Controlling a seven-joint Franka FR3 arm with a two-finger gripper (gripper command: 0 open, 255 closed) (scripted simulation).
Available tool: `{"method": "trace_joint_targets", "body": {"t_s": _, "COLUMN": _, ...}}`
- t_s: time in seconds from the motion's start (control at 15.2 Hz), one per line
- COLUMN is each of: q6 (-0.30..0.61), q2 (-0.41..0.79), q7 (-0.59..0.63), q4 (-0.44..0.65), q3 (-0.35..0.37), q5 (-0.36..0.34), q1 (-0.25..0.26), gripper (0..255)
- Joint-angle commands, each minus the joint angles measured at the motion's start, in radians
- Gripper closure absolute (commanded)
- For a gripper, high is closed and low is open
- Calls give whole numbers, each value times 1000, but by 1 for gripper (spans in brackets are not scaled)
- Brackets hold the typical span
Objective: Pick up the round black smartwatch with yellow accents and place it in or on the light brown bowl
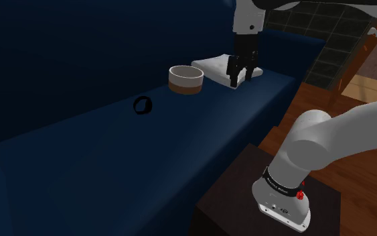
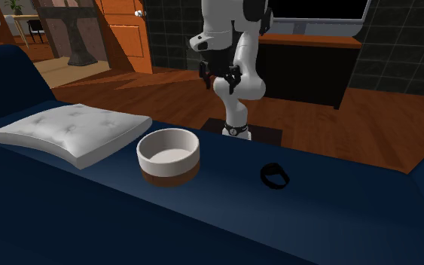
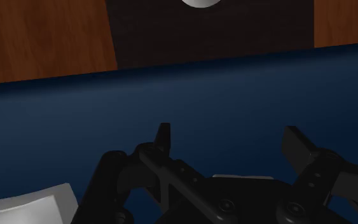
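The smartwatch (image 1: 142, 105) is a small black ring lying flat on the dark blue sofa seat (image 1: 113, 154); in the second exterior view the smartwatch (image 2: 275, 176) lies to the right of the bowl. The bowl (image 1: 185, 84) is pale with a brown base and stands upright and empty (image 2: 165, 167). My gripper (image 1: 239, 76) hangs open above the seat's edge, beside the white cushion and well to the shoulder view's right of bowl and watch. In the wrist view my gripper (image 3: 230, 140) has its fingers apart over bare blue fabric, holding nothing.
A white quilted cushion (image 1: 219, 66) lies on the seat just beyond the bowl (image 2: 71, 129). The sofa's tall backrest (image 1: 59, 60) rises along the shoulder view's left. My dark stand (image 1: 247, 194) sits on the wooden floor (image 2: 338, 120) beside the sofa's front.
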Motion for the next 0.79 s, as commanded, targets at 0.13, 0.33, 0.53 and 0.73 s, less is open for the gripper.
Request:
{"method": "trace_joint_targets", "body": {"t_s": 0.13, "q6": 44, "q2": 53, "q7": 36, "q4": 18, "q3": 36, "q5": 14, "q1": 12, "gripper": 0}}
{"method": "trace_joint_targets", "body": {"t_s": 0.33, "q6": 106, "q2": 139, "q7": 90, "q4": 55, "q3": 88, "q5": 27, "q1": 28, "gripper": 0}}
{"method": "trace_joint_targets", "body": {"t_s": 0.53, "q6": 160, "q2": 231, "q7": 145, "q4": 104, "q3": 139, "q5": 29, "q1": 40, "gripper": 0}}
{"method": "trace_joint_targets", "body": {"t_s": 0.73, "q6": 207, "q2": 328, "q7": 201, "q4": 163, "q3": 187, "q5": 20, "q1": 49, "gripper": 0}}
